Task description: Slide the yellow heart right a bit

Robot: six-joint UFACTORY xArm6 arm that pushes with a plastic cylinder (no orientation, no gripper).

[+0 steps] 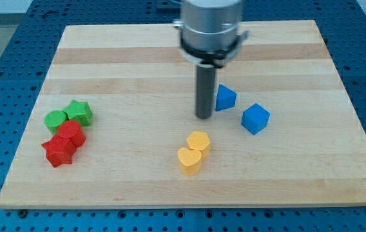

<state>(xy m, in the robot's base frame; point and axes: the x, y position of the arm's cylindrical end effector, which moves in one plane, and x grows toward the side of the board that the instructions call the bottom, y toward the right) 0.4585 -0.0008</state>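
The yellow heart lies on the wooden board below the middle, touching a yellow hexagon-like block just above and right of it. My tip stands above both yellow blocks, apart from them, about a block's width above the hexagon. It is just left of a blue triangular block.
A blue cube sits right of the tip. At the view's left a cluster holds a green round block, a green star, a red hexagon-like block and a red star. Blue pegboard surrounds the board.
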